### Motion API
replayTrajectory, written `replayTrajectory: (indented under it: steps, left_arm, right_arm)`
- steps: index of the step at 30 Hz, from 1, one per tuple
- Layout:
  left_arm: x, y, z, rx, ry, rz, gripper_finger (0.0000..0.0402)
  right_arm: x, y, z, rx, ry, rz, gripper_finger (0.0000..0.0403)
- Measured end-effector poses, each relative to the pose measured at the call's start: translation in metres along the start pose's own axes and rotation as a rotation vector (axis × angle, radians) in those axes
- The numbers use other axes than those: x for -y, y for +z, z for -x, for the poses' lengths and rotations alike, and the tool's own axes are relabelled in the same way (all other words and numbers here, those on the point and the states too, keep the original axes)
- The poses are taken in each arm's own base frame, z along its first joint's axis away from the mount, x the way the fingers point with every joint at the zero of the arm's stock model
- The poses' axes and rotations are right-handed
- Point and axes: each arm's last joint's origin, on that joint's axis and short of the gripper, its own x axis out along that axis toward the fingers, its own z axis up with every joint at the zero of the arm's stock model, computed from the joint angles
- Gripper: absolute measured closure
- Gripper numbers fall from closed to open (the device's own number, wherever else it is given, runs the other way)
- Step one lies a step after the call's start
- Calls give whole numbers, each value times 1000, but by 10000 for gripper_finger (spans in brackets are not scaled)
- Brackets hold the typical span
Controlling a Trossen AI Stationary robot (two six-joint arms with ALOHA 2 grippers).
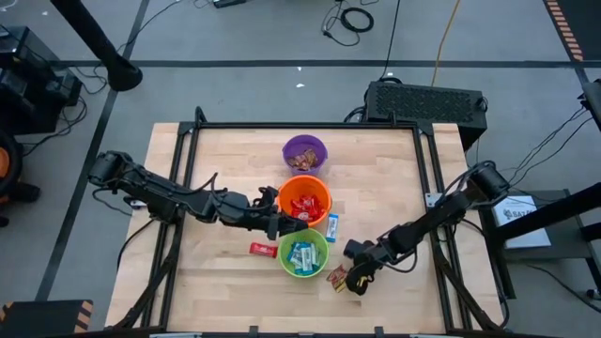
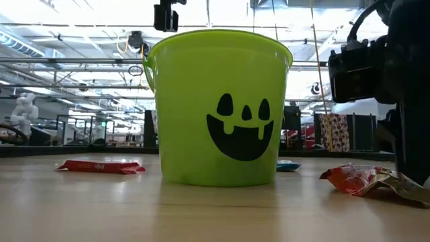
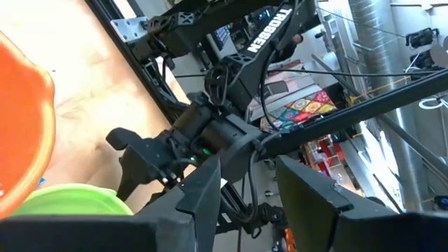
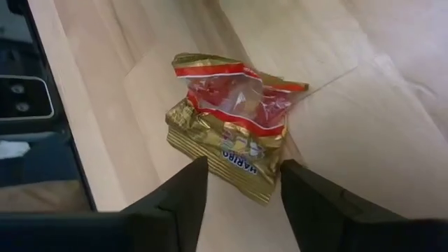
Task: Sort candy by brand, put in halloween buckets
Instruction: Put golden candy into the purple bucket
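Three halloween buckets stand in a row down the table's middle: purple (image 1: 303, 153) farthest, orange (image 1: 305, 202) in the middle, light green (image 1: 302, 253) nearest, each with candy inside. My right gripper (image 4: 241, 203) is open and slants down over a gold-and-red candy packet (image 4: 231, 136) lying flat on the table right of the green bucket (image 2: 218, 107). Its fingers stand on either side of the packet's near edge. My left gripper (image 3: 245, 210) is open and holds nothing; it hangs level between the orange and green buckets (image 1: 280, 225).
A red bar (image 1: 263, 249) lies on the table left of the green bucket. A blue-and-white candy (image 1: 332, 223) lies to the right of the orange and green buckets. The table's black frame rail (image 4: 42, 112) runs well away from the gold packet. Bare wood (image 1: 216, 282) shows at the near left.
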Motion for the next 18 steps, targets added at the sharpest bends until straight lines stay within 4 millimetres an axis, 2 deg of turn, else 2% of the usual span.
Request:
replayTrajectory:
  steps: [3, 8, 10, 15, 18]
  left_arm:
    - [0, 0, 0, 2, -3, 1, 256]
    - [0, 0, 0, 1, -3, 1, 256]
    - [0, 0, 0, 1, -3, 1, 256]
    - [1, 0, 0, 2, -6, 2, 256]
    - [3, 2, 0, 14, -29, 6, 256]
  right_arm:
    - [0, 0, -3, -2, -10, 37, 261]
    - [1, 0, -4, 12, -24, 58, 364]
    - [1, 0, -4, 16, -23, 59, 392]
    - [-2, 1, 0, 6, -1, 75, 400]
    - [-10, 1, 18, -23, 77, 103, 402]
